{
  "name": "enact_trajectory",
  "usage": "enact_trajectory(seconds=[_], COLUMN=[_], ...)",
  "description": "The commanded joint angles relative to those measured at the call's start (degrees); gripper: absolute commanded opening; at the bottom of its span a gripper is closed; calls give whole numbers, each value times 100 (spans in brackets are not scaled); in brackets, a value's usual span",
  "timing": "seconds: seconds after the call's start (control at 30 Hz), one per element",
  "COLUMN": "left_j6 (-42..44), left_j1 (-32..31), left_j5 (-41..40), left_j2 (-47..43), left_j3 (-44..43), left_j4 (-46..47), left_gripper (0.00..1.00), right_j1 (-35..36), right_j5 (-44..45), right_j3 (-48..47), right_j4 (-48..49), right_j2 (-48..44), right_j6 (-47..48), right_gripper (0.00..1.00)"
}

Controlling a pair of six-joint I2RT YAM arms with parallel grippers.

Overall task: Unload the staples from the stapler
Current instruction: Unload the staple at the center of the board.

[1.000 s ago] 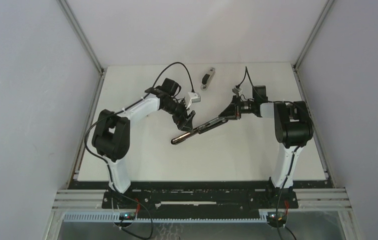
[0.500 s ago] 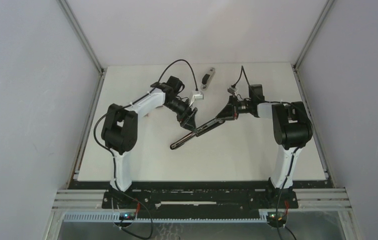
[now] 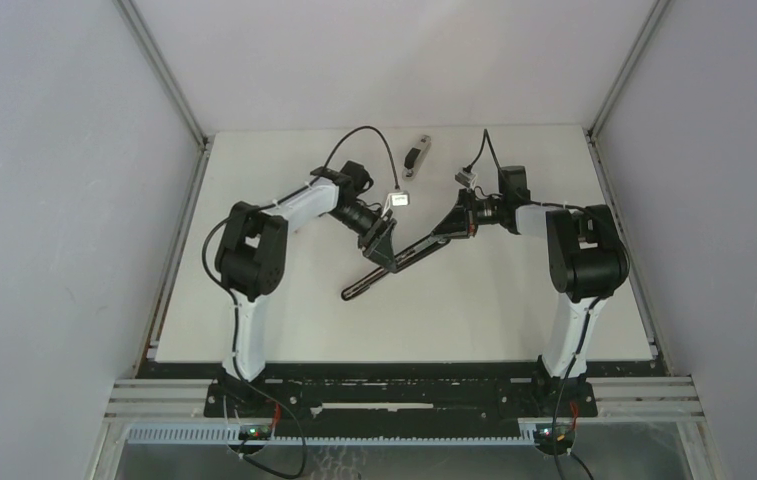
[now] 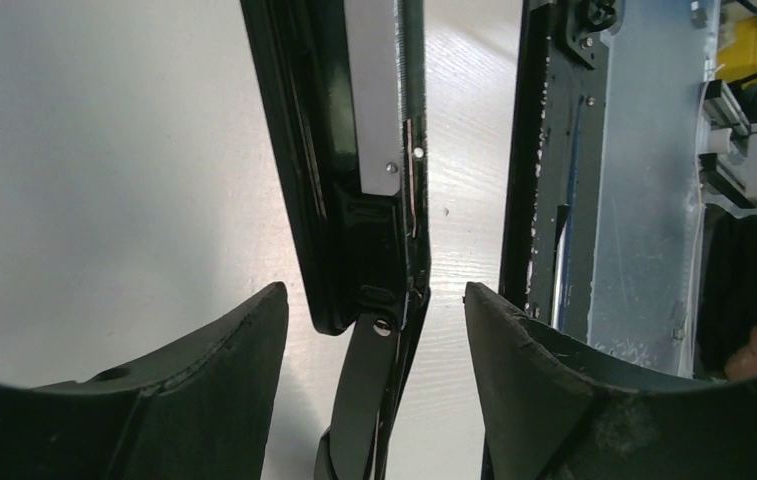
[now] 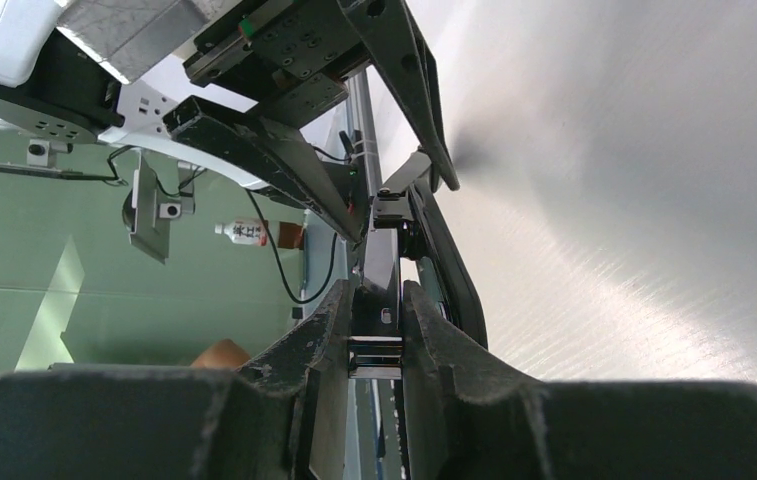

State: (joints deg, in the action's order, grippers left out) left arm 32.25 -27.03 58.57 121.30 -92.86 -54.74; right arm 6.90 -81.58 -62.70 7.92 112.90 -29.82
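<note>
Over the table (image 3: 284,320), in the top view, the opened stapler (image 3: 412,252) is seen lying along the two-to-eight o'clock line. Its two o'clock end is clenched in the right gripper (image 3: 446,228), and the left gripper (image 3: 382,250) is set astride its middle. No staples are seen on the table, so unloading is judged barely begun. A small silver-and-black object (image 3: 415,157) lies at twelve o'clock, well apart and out of the way.

From the left wrist, the fingers (image 4: 224,370) are shown released on either side of the hinge, not touching it. Whether staples sit in the silver magazine (image 4: 372,90) cannot be told.

From the right wrist, the jaws are shown grasping the stapler's metal rail, with the left arm (image 5: 254,150) crowded close at eleven o'clock.

white table (image 3: 454,320), pale grey walls (image 3: 54,200)
</note>
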Motion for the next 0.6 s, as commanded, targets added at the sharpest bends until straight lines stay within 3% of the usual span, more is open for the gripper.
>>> enact_trajectory(seconds=[0.0,0.33,0.57], left_j6=[386,747,474], left_j1=[-41,-233,-233], left_j5=[558,649,653], left_j2=[105,217,320], left_j3=[-450,-512,-472], left_j4=[-450,-865,-658], left_gripper=[68,63,68], right_j1=[31,22,30], right_j5=[-473,-473,-480], right_j3=[-147,-146,-146], right_j4=[143,100,77], right_j2=[-357,-366,-374], right_j6=[-80,-49,-17], right_gripper=[7,7,5])
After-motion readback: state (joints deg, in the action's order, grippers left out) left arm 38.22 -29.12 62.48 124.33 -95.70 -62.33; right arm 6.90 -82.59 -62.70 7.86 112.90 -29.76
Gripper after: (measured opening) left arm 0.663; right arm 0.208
